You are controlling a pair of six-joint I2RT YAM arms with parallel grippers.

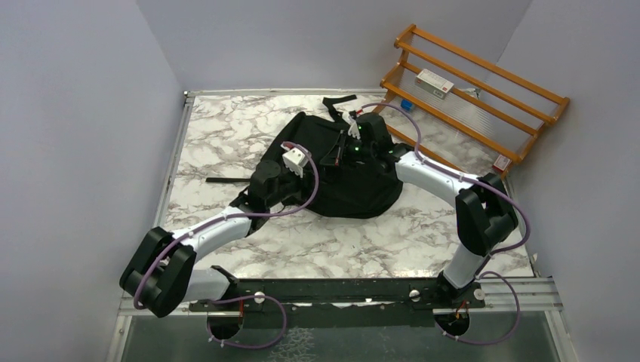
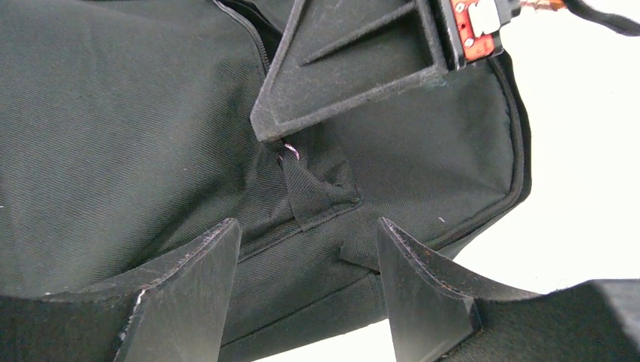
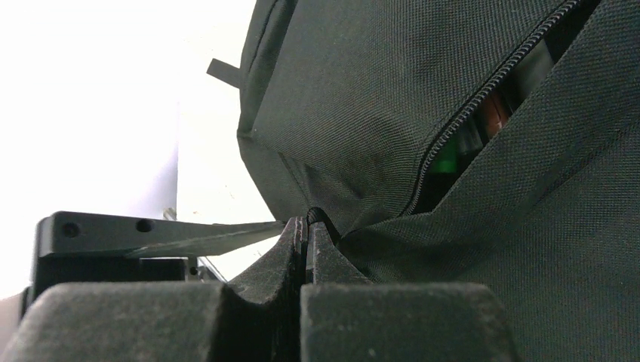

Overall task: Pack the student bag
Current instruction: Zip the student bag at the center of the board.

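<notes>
The student bag (image 1: 355, 185) is a black fabric backpack lying flat in the middle of the marble table. Its zipper (image 3: 483, 98) is partly open, and green and orange items show inside. My right gripper (image 1: 351, 143) is over the bag's top. In the right wrist view it (image 3: 308, 220) is shut on a small black piece at the zipper's end, which looks like the pull. My left gripper (image 1: 290, 177) is at the bag's left side. In the left wrist view it (image 2: 308, 222) is open with bag fabric (image 2: 113, 113) between its fingers. A fabric tab (image 2: 317, 188) and ring lie just ahead of it.
An orange wooden rack (image 1: 475, 83) leans at the back right and holds a white box (image 1: 434, 83). A black strap (image 1: 226, 180) trails from the bag to the left, and the top loop (image 1: 340, 101) lies behind it. Grey walls close in the table.
</notes>
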